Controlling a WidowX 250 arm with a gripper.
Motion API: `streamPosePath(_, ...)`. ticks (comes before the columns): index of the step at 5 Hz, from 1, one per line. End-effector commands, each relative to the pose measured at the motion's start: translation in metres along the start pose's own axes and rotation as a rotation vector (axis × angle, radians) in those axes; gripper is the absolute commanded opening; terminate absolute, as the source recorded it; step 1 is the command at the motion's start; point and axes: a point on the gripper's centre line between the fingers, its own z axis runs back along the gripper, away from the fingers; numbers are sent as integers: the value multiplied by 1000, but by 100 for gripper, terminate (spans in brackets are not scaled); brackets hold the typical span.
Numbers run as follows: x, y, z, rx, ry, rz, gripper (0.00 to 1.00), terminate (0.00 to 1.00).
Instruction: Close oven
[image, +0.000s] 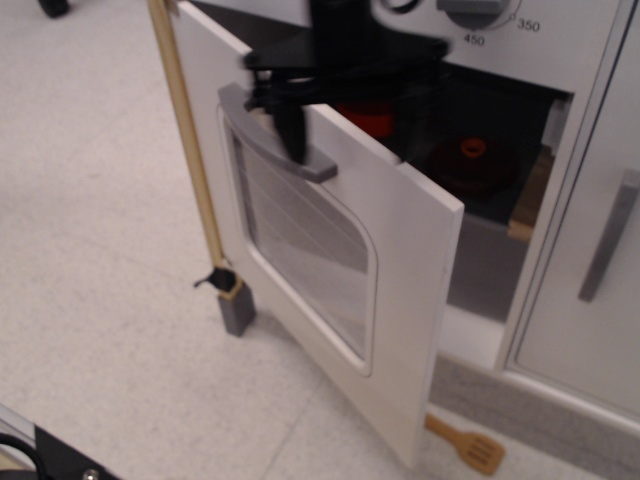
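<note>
The white oven door (405, 300) stands about half open, hinged at the left on a wooden post (190, 150). It has a rounded wire-lined window (300, 240) and a curved grey handle (270, 135). My black gripper (355, 120) is open above the door's top edge. One finger (292, 135) is in front of the door beside the handle, and the other (420, 110) is behind it. Inside, an orange pot (372, 118) and a brown lid (470, 160) sit on the dark grey shelf (500, 200), partly hidden.
A narrower white door with a straight grey bar handle (608, 235) is at the right. A wooden spatula (468, 447) lies on the floor under the door's free edge. A grey block (238, 312) stands at the post's foot. A temperature knob (472, 10) is above.
</note>
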Motion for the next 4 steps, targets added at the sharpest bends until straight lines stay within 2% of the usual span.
streamPosePath(1, 0, 19, -40, 39, -5, -164, 100, 0)
streamPosePath(2, 0, 5, -69, 36, -16, -233, 100, 0)
streamPosePath(3, 3, -10, -85, 13, -16, -236, 100, 0)
streamPosePath(4, 9, -26, -87, -29, -23, -236, 100, 0)
